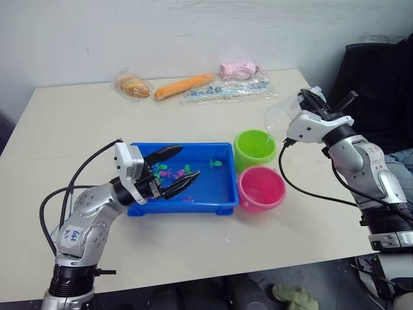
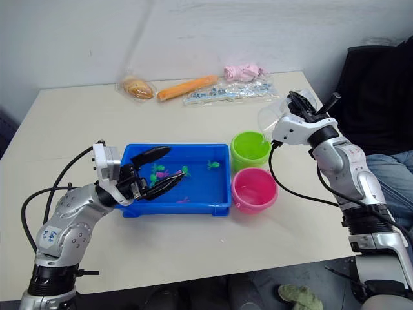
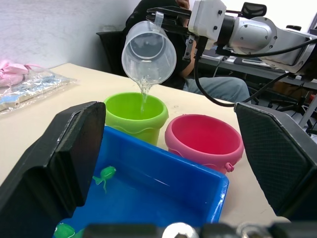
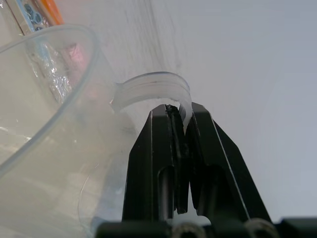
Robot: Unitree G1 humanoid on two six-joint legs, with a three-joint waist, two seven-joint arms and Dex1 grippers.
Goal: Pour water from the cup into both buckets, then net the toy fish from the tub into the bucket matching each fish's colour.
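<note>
My right gripper [image 1: 311, 101] is shut on the handle of the clear cup [image 1: 279, 117], which is tilted spout-down over the lime green bucket [image 1: 255, 150]. In the left wrist view a thin stream of water falls from the cup [image 3: 148, 54] into the green bucket [image 3: 134, 116]. The pink bucket [image 1: 261, 188] stands just in front of the green one. Both are against the right end of the blue tub [image 1: 181, 208]. Several small toy fish lie in the tub, among them a green one [image 1: 215, 163] and a pink one [image 1: 169, 173]. My left gripper [image 1: 190, 161] is open and empty, well above the tub's left half.
Along the table's far edge lie a bag of bread [image 1: 134, 86], an orange carrot-shaped thing [image 1: 184, 86], a clear bag of blue bits [image 1: 226, 90] and a pink bundle [image 1: 239, 69]. A person in dark clothes and jeans [image 1: 381, 84] sits beyond the right edge.
</note>
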